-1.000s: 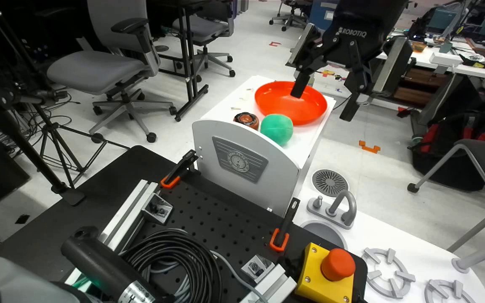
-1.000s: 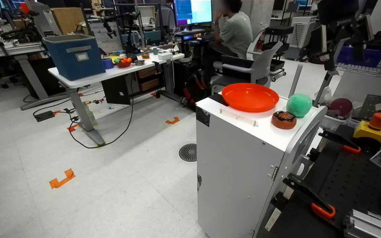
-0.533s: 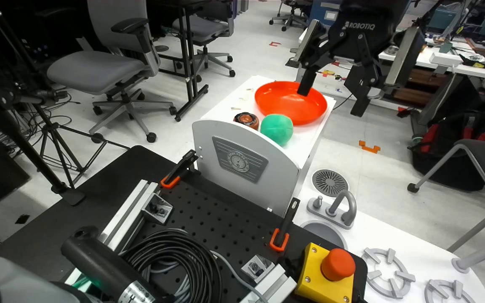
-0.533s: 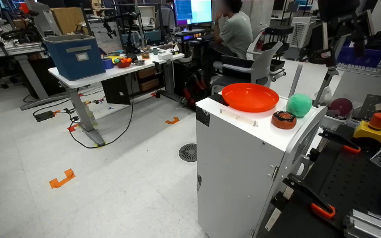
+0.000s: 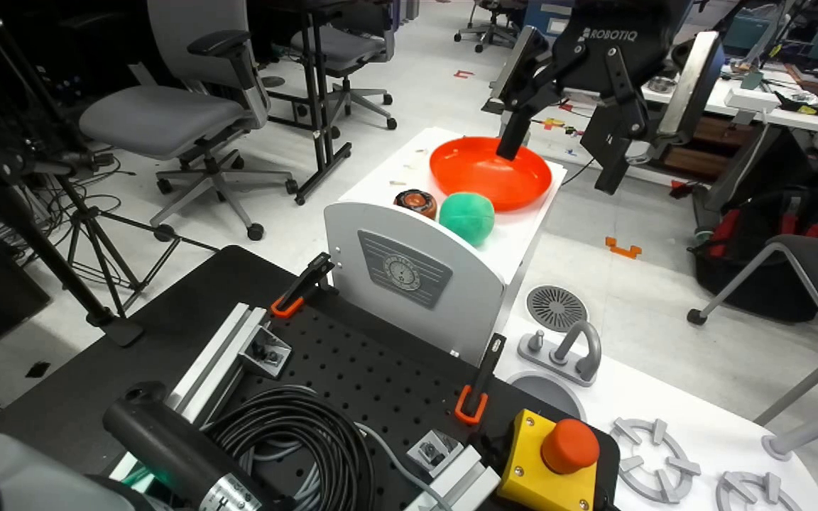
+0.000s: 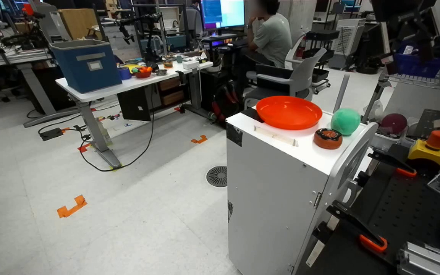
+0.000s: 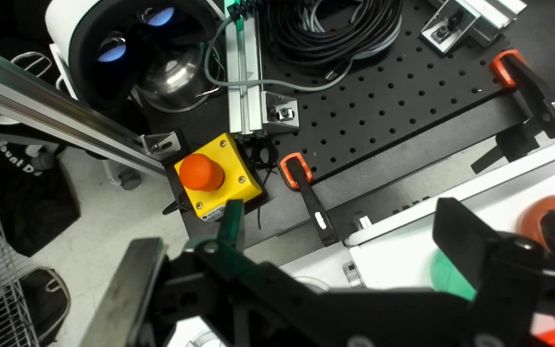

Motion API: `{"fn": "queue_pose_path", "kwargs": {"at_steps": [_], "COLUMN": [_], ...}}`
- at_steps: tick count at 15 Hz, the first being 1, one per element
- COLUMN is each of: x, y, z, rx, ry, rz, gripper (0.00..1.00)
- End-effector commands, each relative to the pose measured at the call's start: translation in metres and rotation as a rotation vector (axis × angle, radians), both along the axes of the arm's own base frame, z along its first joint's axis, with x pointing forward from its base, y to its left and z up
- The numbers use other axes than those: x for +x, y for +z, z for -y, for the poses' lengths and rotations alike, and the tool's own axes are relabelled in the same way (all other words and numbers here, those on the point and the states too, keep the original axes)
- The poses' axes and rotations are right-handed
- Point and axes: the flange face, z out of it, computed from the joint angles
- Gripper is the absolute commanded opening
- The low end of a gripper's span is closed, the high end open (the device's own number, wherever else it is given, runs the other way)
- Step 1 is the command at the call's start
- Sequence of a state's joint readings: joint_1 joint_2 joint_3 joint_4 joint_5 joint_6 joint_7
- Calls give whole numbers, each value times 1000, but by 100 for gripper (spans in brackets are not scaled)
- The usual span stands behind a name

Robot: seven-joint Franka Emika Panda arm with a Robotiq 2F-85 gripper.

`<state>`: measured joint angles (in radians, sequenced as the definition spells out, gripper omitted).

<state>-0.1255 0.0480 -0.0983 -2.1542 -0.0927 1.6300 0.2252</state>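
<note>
Dish was plain orange-red. Ball was solid green. Round piece was reddish brown with wavy black ring round top. Cabinet was white, mottled black patch at top corner. End panel was pale grey; plate on it was darker grey with thin pale stripes and pale dial. Tabletop was black, dotted with rows of dark holes. Clamps were black and orange, button orange-red, box yellow. Jaws were black and silvery.

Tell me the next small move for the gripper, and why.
Probably ease the gripper a little farther up and away from the green ball: it is already moving that way, its jaws stand open and empty, and in the wrist view the ball shows off to one side, partly hidden behind a jaw, rather than centred between them.
</note>
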Motion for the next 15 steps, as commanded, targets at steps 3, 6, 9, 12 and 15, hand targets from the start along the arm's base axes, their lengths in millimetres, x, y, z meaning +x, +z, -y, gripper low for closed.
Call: {"fn": "queue_pose_path", "kwargs": {"at_steps": [3,6,9,12,15], "x": [11,20,27,30,32], "y": [18,23,28,29,30], "z": [6,9,11,12,11], "rx": [-89,-126,-156,-158,-138], "ry": [73,108,141,174,209], "rz": [65,151,190,190,192], "gripper": [100,100,100,100,100]}}
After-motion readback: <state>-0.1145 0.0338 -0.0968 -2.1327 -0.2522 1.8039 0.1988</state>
